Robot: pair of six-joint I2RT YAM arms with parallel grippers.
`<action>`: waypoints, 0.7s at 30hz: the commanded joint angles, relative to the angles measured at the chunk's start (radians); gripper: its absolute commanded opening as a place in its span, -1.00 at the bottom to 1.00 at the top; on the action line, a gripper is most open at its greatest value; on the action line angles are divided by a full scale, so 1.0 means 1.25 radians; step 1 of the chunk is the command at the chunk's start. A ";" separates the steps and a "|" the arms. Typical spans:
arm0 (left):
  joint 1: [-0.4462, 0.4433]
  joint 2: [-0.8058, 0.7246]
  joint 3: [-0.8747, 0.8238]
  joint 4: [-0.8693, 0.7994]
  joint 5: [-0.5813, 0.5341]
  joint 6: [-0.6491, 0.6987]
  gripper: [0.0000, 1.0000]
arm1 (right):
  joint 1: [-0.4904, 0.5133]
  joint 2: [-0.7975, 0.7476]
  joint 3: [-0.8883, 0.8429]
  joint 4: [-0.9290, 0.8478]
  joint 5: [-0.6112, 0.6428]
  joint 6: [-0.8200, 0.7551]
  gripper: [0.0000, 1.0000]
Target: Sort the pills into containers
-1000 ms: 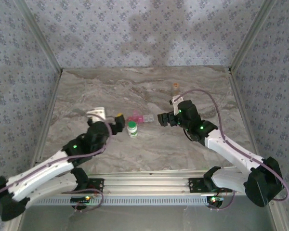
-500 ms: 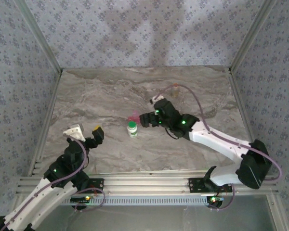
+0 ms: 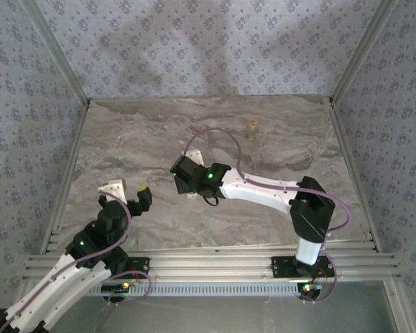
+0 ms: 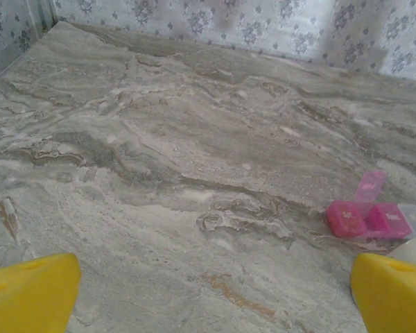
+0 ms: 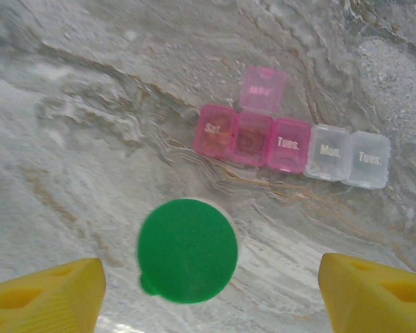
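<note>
While its yellow fingers stand spread wide, the right gripper hangs directly above the bottle, looking down on the round green cap. One finger sits to either side of the cap, bare stone shows between each finger and the cap, and nothing is pinched. Behind it, the right arm lies low and stretched leftward from its base, bent sharply at the elbow.

Just beyond the cap, ahead of that gripper, lies the pill case. It is a flat row of three pink cells and two clear ones with day labels, and the lid of the middle pink cell is tipped up. The vial, small and amber, stands well apart, off toward the far right.

The left gripper is also spread and holds nothing. It hovers low over bare table well to the left of the bottle, with the pill case ahead to its right. The left arm is folded close to its base.

The table is grey-brown veined marble. Pale floral walls close in three sides, and a metal rail runs along the near edge.
</note>
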 commanded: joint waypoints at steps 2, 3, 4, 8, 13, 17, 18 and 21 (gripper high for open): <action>0.007 -0.047 -0.017 -0.021 0.025 -0.011 0.99 | -0.005 0.047 0.049 -0.043 0.021 0.048 0.58; 0.007 -0.053 -0.018 -0.023 0.028 -0.015 0.98 | -0.005 0.056 0.054 -0.045 0.021 0.048 0.57; 0.007 -0.056 -0.019 -0.026 0.031 -0.016 0.99 | -0.006 0.066 0.061 -0.048 0.019 0.049 0.56; 0.006 -0.057 -0.012 -0.031 0.033 -0.016 0.99 | -0.012 0.086 0.067 -0.039 -0.013 0.016 0.37; 0.006 -0.054 -0.014 -0.029 0.039 -0.018 0.99 | -0.031 0.088 0.043 -0.036 -0.052 0.013 0.30; 0.007 -0.053 -0.016 -0.028 0.039 -0.018 0.99 | -0.041 0.087 0.024 -0.011 -0.059 -0.005 0.31; 0.007 -0.052 -0.016 -0.027 0.038 -0.019 0.98 | -0.043 0.089 0.020 -0.007 -0.065 -0.014 0.33; 0.006 -0.050 -0.019 -0.026 0.037 -0.020 0.99 | -0.054 0.096 0.017 0.001 -0.092 -0.042 0.42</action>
